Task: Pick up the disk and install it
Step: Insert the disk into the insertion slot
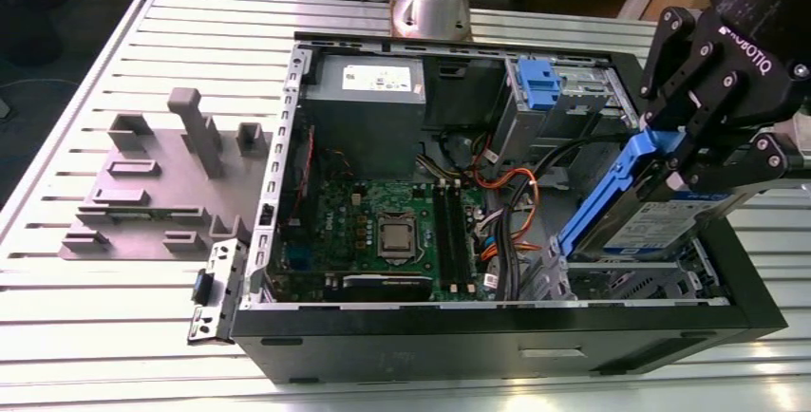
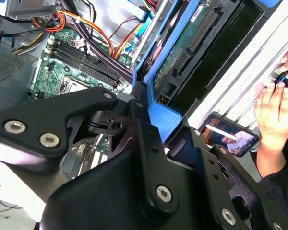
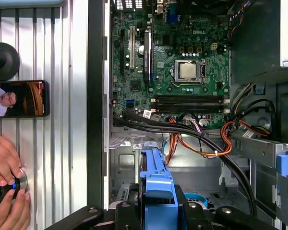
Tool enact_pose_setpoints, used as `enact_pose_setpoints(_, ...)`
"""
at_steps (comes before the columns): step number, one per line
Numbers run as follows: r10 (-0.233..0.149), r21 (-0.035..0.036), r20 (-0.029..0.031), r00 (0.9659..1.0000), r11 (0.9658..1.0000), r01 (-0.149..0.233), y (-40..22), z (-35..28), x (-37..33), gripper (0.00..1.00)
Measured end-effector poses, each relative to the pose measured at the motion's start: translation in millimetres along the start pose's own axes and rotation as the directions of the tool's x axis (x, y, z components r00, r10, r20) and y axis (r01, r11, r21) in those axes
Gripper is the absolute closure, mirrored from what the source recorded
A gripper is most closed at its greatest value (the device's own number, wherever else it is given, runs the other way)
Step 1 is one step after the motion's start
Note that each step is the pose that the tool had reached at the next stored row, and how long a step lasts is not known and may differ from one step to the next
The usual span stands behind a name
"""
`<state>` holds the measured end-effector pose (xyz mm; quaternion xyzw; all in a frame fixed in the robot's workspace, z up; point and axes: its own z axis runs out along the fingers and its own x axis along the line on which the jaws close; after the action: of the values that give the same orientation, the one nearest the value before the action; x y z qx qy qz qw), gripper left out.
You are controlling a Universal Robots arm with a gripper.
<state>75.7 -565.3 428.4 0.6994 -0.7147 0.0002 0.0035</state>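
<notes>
Exterior view had the gripper high at that view's right, pinched on the blue bracket of the disk. The disk hung tilted, label facing out. Its low end dipped into the case over the bay in the front corner, and its high end was up above the rim. So it was carried, not seated.

In the second wrist view the fingers clamped the blue frame from both sides, and the disk's green underside and connector ran away from the camera. In the first wrist view the bracket end pointed down the case, with the cables crossing just beyond it and the board further on.

By my reading, the step in hand was feeding the disk into that bay, and it was about half done. Doing it well called for taking out the tilt, so the bracket's two sides met the bay walls squarely rather than corner first. The grip sat at one end of the plastic frame, so any snag at the far end could twist the disk between the fingers. Slow and straight looked the safe way. The orange and black cables lay close beside the bay and wanted a clear berth.

A hand and a phone rested on the table outside the case wall, well apart from the disk.
</notes>
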Motion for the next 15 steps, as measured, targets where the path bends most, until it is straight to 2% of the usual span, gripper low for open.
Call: enact_pose_setpoints(15,0.0,0.0002,0.0,1.0,1.0,0.0,0.0,1.5,0.1,0.64)
